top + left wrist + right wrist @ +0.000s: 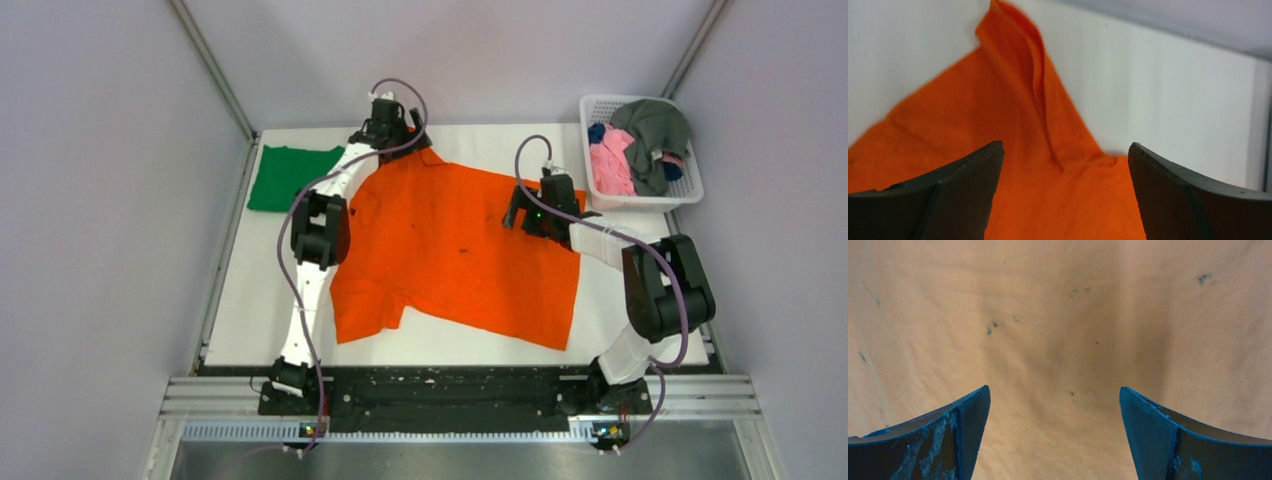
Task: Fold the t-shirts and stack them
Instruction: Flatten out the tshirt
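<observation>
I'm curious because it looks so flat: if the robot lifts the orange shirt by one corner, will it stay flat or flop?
It would probably flop and hang: the orange t-shirt is thin cloth with a raised fold in the left wrist view. It looks light for its spread. Pushed, it would likely bunch up rather than slide.

Soft, even light filled the top view, leaving only faint shadows on the white tabletop [250, 320]. In the right wrist view the orange t-shirt [1058, 315] looked washed out to pale tan, with a dim shadow down its middle. The left wrist view was slightly soft.
</observation>
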